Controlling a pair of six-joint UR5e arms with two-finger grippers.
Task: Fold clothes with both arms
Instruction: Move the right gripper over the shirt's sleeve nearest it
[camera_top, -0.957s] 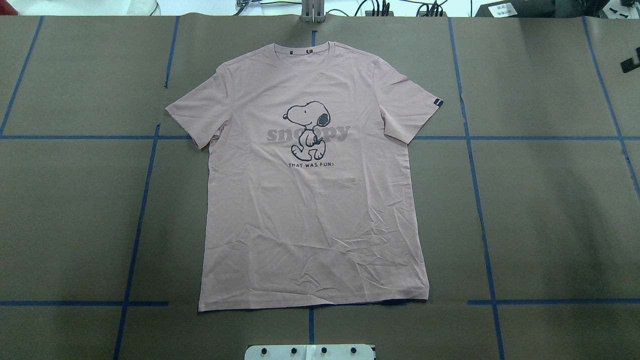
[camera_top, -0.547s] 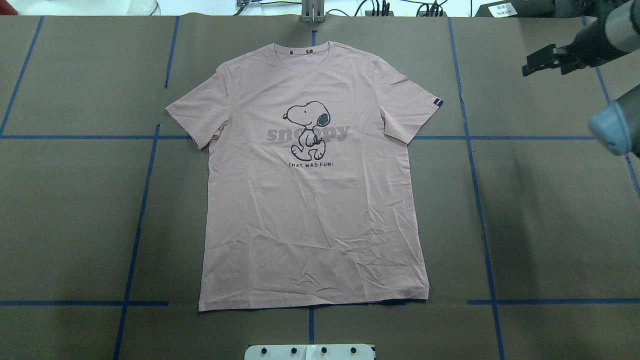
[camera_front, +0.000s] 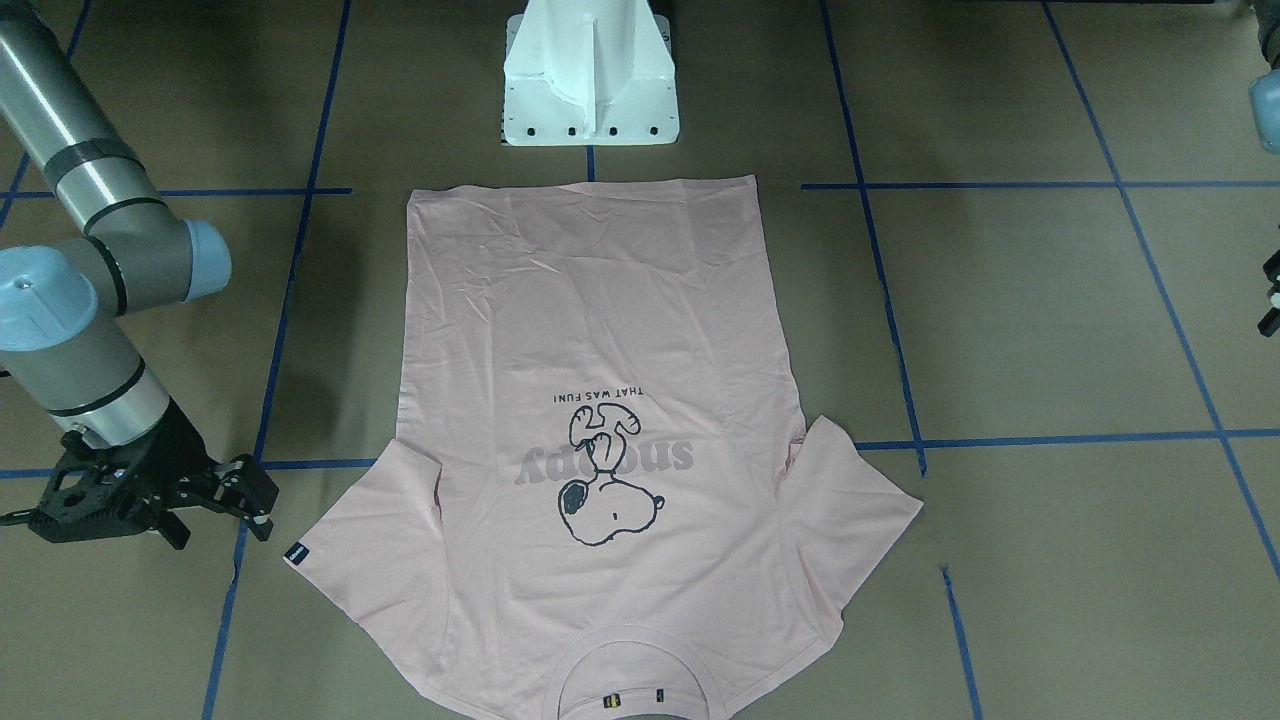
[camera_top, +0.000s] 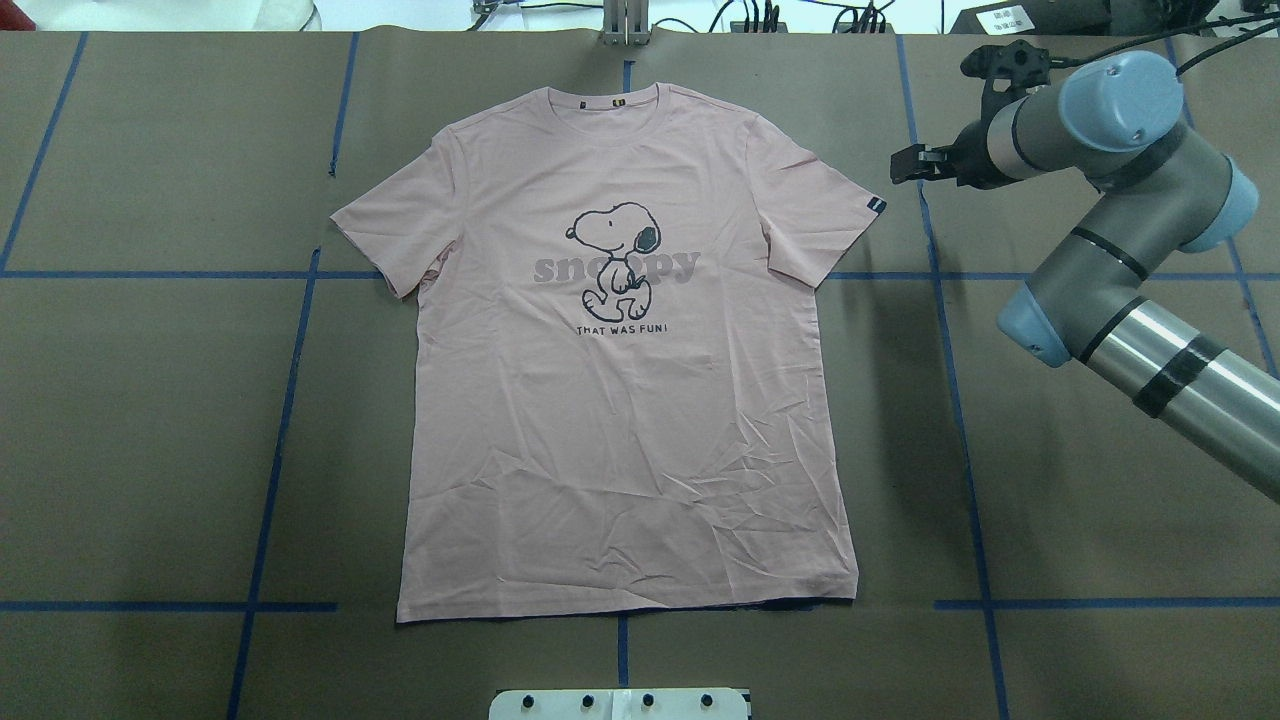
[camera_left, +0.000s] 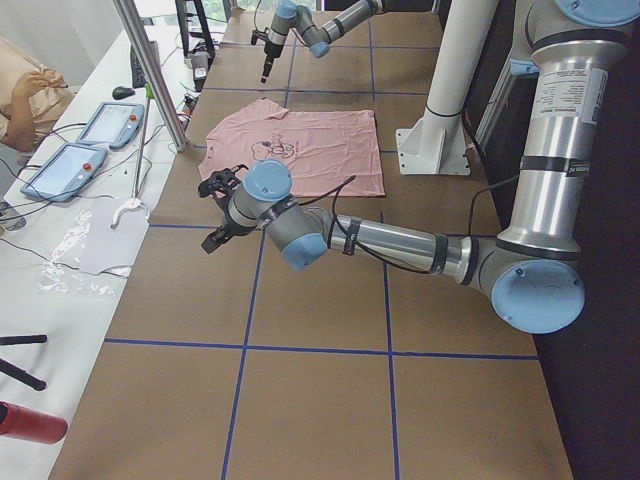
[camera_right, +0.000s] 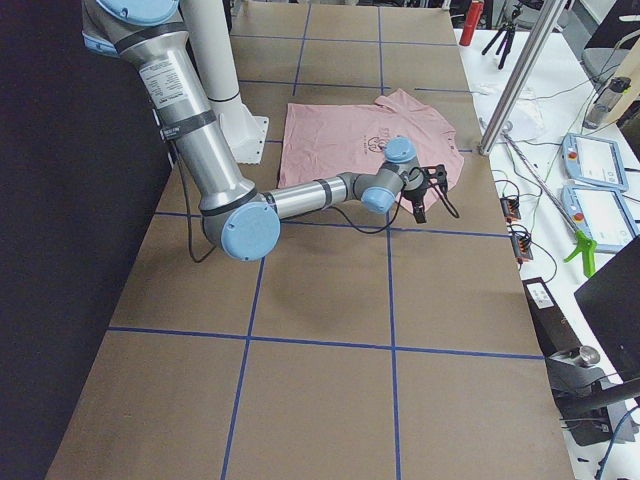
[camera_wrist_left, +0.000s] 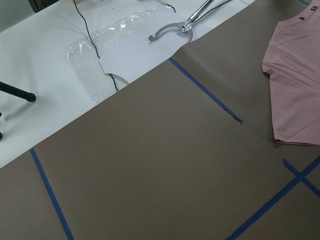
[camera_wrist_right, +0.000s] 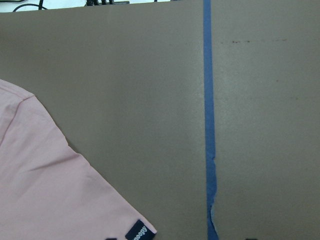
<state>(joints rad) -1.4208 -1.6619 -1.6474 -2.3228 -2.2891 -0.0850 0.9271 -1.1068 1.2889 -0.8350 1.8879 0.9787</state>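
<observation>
The pale pink T-shirt (camera_top: 620, 400) lies flat in the middle of the table, Snoopy print up, collar at the far side. It also shows in the front view (camera_front: 600, 330). My right gripper (camera_top: 898, 168) hovers just right of the right sleeve, near its dark label (camera_top: 876, 204), and looks open and empty; it also shows in the front view (camera_front: 268, 510). The right wrist view shows the sleeve corner and label (camera_wrist_right: 136, 231). My left gripper (camera_left: 210, 215) is off the shirt's left side, seen clearly only in the exterior left view; it is open and empty.
The white pedestal base (camera_front: 590, 90) stands at the near edge behind the hem. Blue tape lines (camera_top: 950, 400) cross the brown table. A metal post (camera_top: 625, 25) stands at the far edge. Tablets (camera_left: 65, 165), cables and a plastic sheet (camera_wrist_left: 90, 65) lie beyond the far edge.
My right arm has swung in from the right edge, and its gripper has moved left to beside the right sleeve. The shirt has not moved.
</observation>
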